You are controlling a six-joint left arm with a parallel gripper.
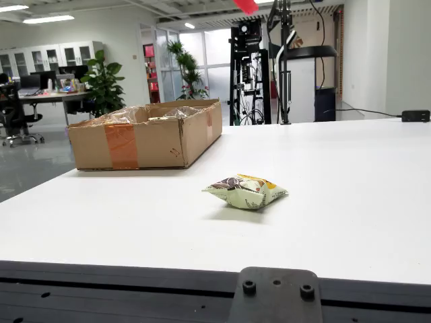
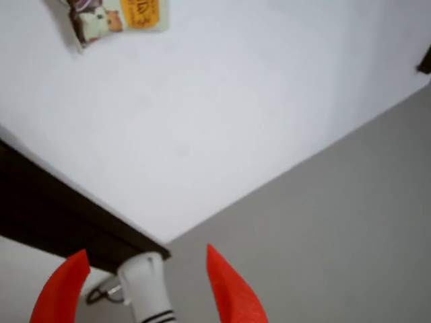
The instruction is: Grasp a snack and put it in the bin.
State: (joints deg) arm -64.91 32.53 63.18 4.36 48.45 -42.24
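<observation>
A pale green snack bag with brown and yellow print lies on the white table in the side view, near the front middle. The view riding on the gripper shows the same snack bag at its top left corner, far from the fingers. My gripper hangs high above the table's corner, open, its two red fingertips apart with nothing between them. In the side view only a red fingertip shows at the top edge. The bin is a cardboard box at the table's back left, lined with clear plastic.
The table's dark edge and grey floor lie under the gripper. A white post stands below, between the fingers in view. A black equipment rack and arm stand rise behind the table. A black bracket sits at the front edge.
</observation>
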